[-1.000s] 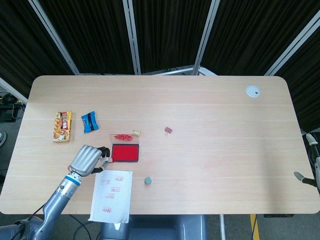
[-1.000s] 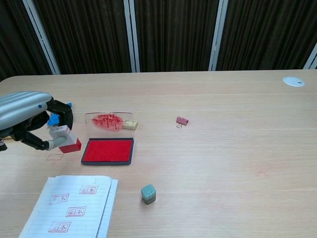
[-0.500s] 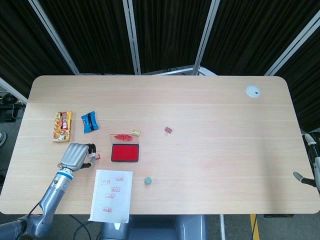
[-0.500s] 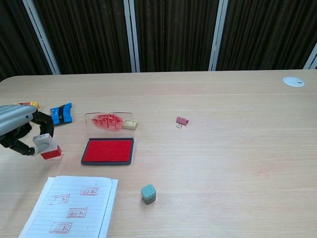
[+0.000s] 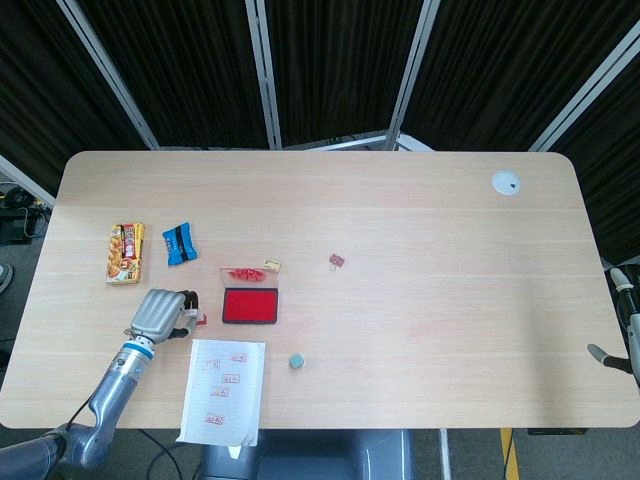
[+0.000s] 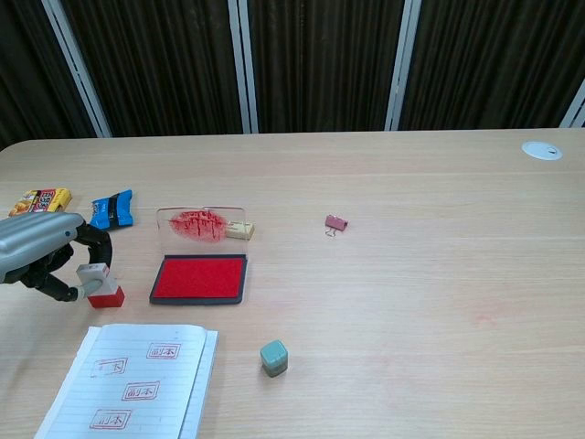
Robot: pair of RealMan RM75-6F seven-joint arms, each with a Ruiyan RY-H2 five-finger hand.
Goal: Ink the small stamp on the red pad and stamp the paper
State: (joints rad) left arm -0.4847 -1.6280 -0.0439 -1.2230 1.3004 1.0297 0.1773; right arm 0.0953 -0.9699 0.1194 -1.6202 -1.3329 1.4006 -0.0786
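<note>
Lay at the table's (image 6: 411, 274) left-front: ink pad (image 6: 200, 278). Stood just left of pad: small stamp (image 6: 102, 285), in left hand (image 6: 41, 256). Lay before pad: paper (image 6: 137, 380). Rested right-front of pad: cube (image 6: 273, 357). Sat behind-left of pad: two snack packets (image 5: 150, 248).

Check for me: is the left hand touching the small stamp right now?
Touching. In the chest view the left hand curls its fingers around the small stamp, which stands on the table left of the red pad.
</note>
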